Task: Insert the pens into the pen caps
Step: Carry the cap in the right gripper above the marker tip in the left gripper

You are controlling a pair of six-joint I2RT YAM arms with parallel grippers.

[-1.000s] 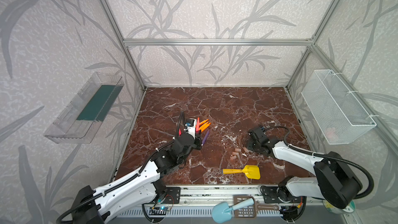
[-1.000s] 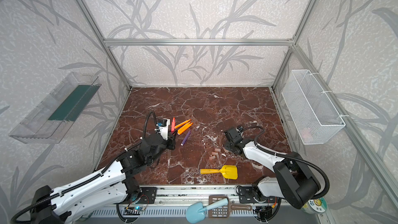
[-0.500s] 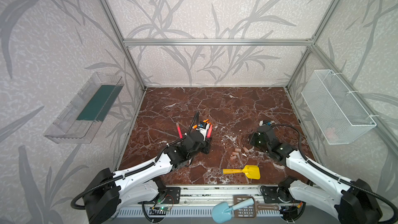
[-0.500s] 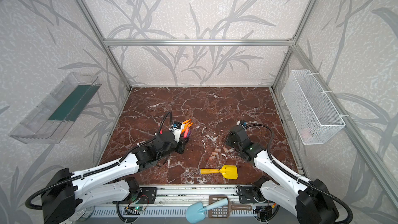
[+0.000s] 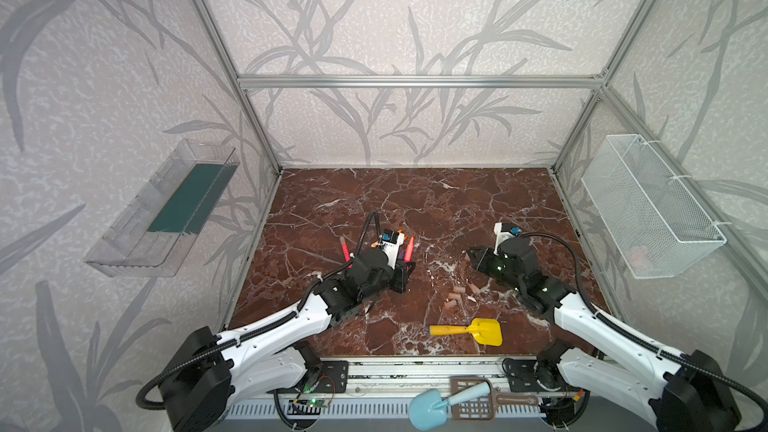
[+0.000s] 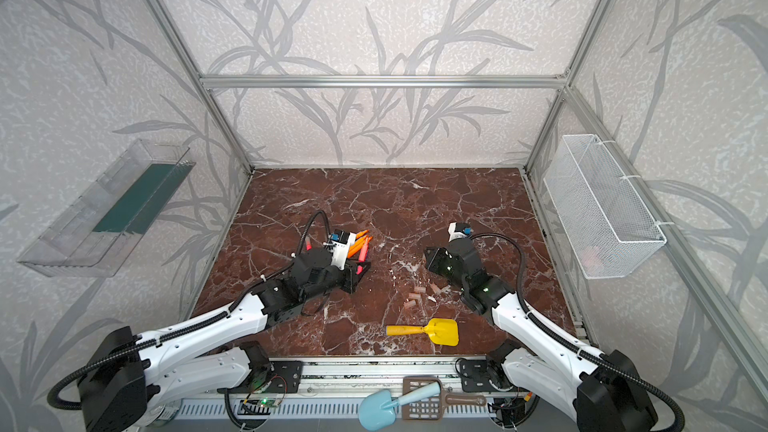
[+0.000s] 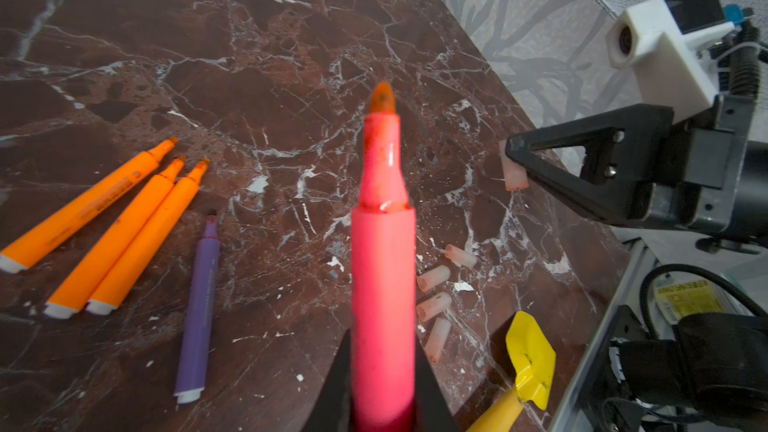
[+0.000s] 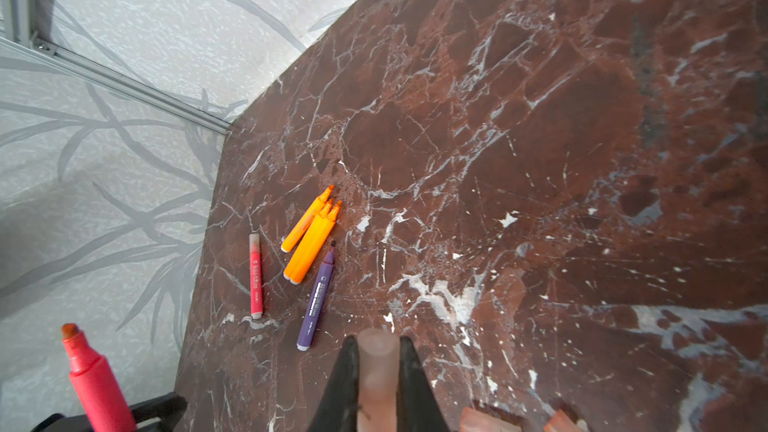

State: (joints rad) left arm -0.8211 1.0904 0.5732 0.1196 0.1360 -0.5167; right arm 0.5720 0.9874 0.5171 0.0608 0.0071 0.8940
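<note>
Pink-red slim plastic marker pen [image 7: 382, 263] sat clamped by barrel in my left gripper [image 7: 382, 371], tip free. Translucent pinkish-tan cap tube [image 8: 376, 353] sat pinched in right gripper [image 8: 376, 371], apart from pen tip. I judged both light, stiff, slick; cap best held mid-wall, gently.

The left arm [image 5: 270, 328] and right arm [image 5: 615, 336] are extended forward, low. The left gripper [image 7: 382, 340] is clamped on a pink pen [image 7: 382, 251] projecting ahead; the right gripper [image 8: 378, 342] is clamped on a cap [image 8: 377, 371].
</note>
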